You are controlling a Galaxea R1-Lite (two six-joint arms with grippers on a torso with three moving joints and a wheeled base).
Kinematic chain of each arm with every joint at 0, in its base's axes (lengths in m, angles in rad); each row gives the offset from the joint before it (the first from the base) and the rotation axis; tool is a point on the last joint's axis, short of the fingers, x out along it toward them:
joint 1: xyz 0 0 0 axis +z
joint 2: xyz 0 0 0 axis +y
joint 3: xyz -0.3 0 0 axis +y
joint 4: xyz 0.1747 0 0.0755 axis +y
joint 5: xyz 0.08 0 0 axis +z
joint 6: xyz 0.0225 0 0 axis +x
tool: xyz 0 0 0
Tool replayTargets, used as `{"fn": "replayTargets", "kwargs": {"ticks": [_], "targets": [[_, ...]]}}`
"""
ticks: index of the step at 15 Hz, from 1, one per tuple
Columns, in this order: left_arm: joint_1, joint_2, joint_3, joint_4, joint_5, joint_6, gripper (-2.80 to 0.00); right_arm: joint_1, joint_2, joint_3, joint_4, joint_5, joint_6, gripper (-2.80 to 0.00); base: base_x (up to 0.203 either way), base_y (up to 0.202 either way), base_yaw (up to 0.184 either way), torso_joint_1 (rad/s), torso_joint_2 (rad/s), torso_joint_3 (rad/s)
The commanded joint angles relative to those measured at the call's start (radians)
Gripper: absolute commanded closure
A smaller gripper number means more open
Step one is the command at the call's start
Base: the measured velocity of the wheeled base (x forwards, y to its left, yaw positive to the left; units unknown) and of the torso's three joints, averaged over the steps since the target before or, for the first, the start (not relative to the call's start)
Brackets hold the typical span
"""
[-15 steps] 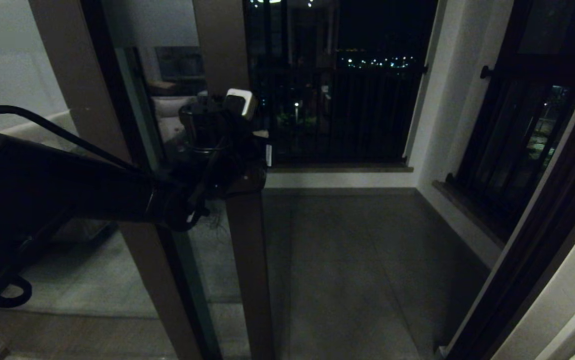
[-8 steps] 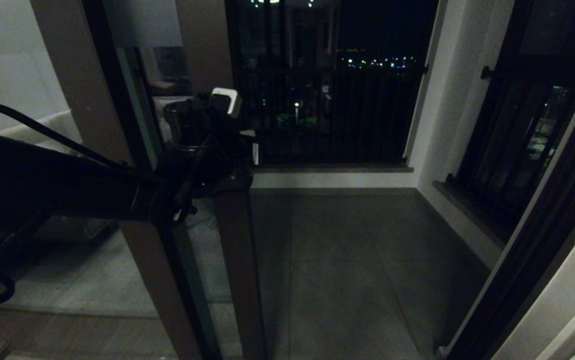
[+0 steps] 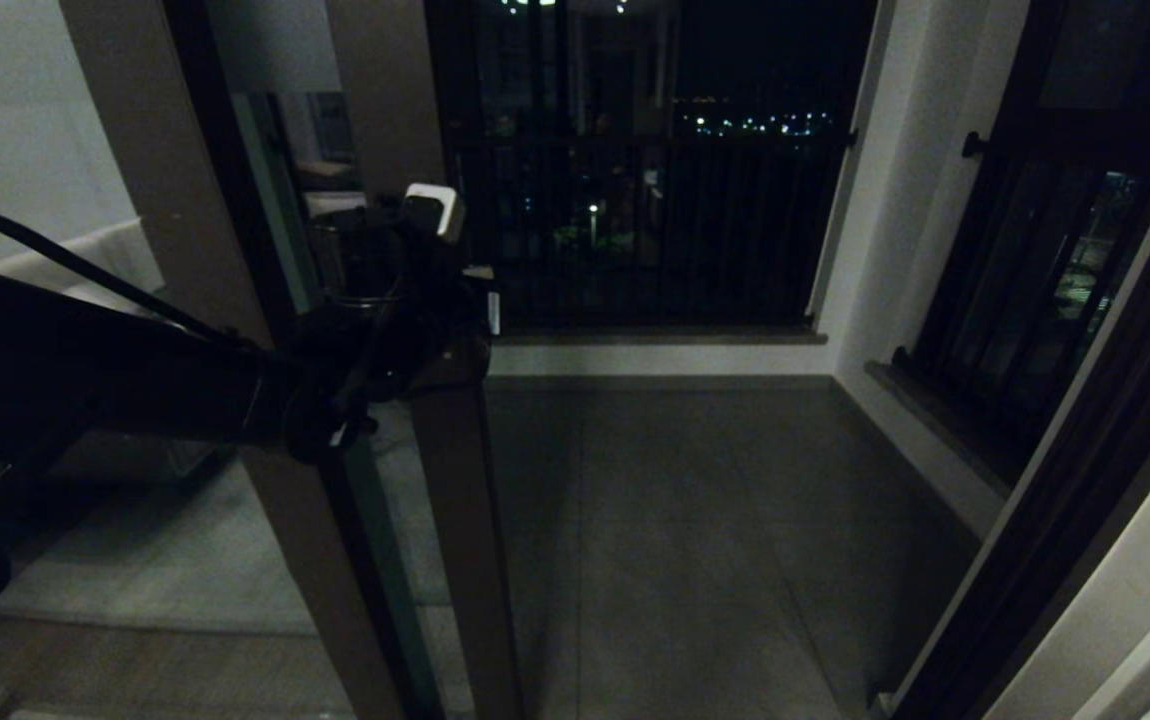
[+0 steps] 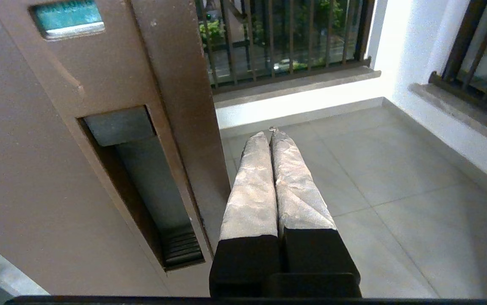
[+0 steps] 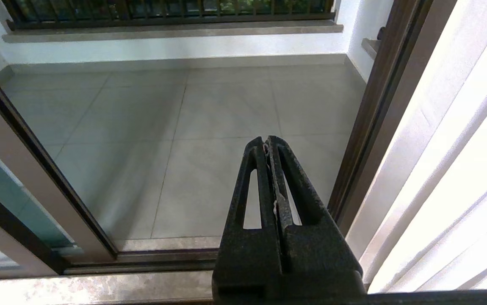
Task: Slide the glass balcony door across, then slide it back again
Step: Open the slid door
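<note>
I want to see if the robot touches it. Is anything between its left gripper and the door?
Nothing. In the left wrist view the shut left gripper sits right beside the edge of the glass balcony door, with only floor tiles beyond.

The door (image 3: 455, 480) stands upright at about nine o'clock of the doorway, slid mostly open. Its dark brown stile (image 4: 99, 127) carries a slim recessed handle (image 4: 150, 186), with a small greenish window above. Clear glass (image 3: 335, 140) behind the stile shows a frosted top band.
</note>
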State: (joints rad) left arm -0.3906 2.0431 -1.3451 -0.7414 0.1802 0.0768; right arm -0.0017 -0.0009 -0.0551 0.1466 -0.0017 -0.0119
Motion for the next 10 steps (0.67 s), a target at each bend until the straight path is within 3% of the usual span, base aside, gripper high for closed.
{"fn": "replayTargets", "kwargs": {"ticks": [1,10], "targets": [[0.019,-0.001,0.003,-0.007,0.001,0.001,0.00,0.000,0.001,0.000,0.001,0.000,0.000,0.00,0.000,0.000,0.000,0.000,0.00,0.000],[0.054,-0.006,0.022,-0.009,-0.001,0.001,0.00,0.000,0.001,0.000,0.001,0.000,0.000,0.00,0.000,0.000,0.000,0.000,0.00,0.000]]}}
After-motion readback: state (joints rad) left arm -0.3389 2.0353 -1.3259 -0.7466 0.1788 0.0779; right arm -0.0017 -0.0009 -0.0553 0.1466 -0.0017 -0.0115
